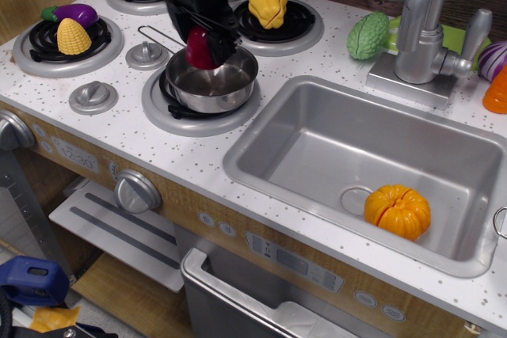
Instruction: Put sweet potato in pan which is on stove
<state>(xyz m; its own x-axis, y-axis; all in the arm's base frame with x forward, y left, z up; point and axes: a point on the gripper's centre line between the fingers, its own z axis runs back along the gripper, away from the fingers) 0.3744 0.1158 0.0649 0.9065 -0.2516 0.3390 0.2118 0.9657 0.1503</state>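
The shiny steel pan (212, 86) stands on the front right coil burner of the white speckled stove (119, 77), its wire handle pointing back left. My black gripper (203, 43) reaches down from the top of the frame and is shut on the dark red sweet potato (200, 48). The sweet potato hangs with its lower end inside the pan's rim, at the pan's back left part. I cannot tell whether it touches the pan's bottom.
A yellow corn (73, 36) and purple eggplant (74, 13) lie on the left burner. A yellow pepper (268, 4) sits on the back right burner. The sink (317, 140) holds an orange pumpkin (397, 210). A green vegetable (367, 35) lies by the faucet (420, 21).
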